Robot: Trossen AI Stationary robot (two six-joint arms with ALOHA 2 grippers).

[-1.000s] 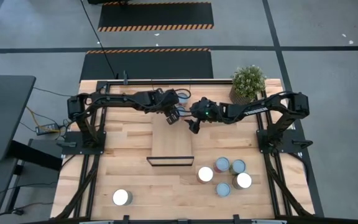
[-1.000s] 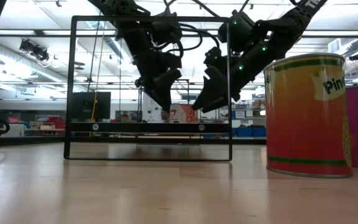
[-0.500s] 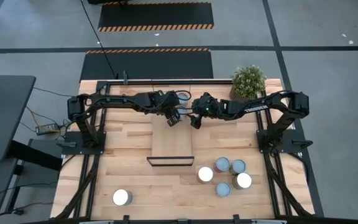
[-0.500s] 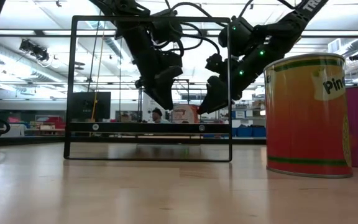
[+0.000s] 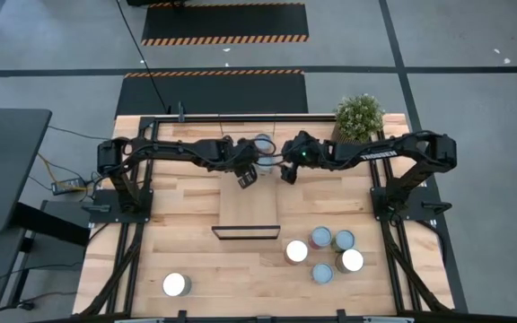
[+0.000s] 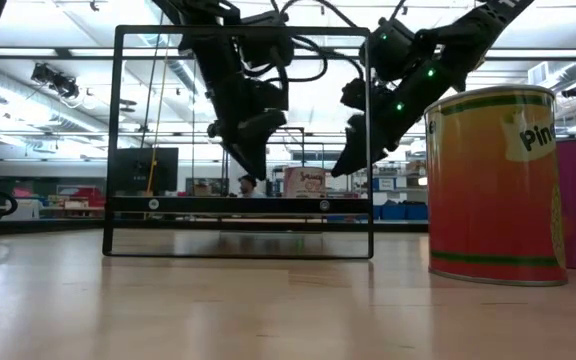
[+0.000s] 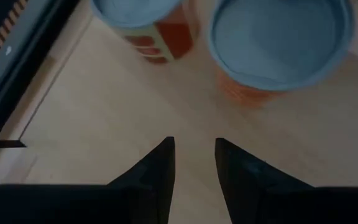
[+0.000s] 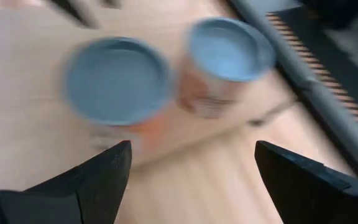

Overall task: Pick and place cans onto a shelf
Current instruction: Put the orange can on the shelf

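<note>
The light-wood shelf (image 5: pixel 248 206) lies in the table's middle, and its black wire frame (image 6: pixel 243 140) shows in the low view. Two cans with pale blue tops (image 7: pixel 281 37) (image 7: pixel 142 18) stand upright on their bases at the shelf's far end; both show in the high view (image 5: pixel 263 143). My left gripper (image 5: pixel 244 178) hovers above the shelf just short of them, its fingers a little apart (image 7: pixel 194 142) and empty. My right gripper (image 5: pixel 287 172) hovers to their right, wide open (image 8: pixel 191 146) and empty. It sees both cans (image 8: pixel 117 78) (image 8: pixel 229 46).
Several cans stand in a cluster at the near right (image 5: pixel 326 253); one of them looms large in the low view (image 6: pixel 493 185). A single can (image 5: pixel 177 284) stands at the near left. A potted plant (image 5: pixel 359 117) stands at the far right corner.
The two grippers have drawn apart above the shelf's far end. My left gripper has gone a little toward the table's near edge. My right gripper has gone toward the right and far edges and risen slightly. A can now shows between them in the low view.
</note>
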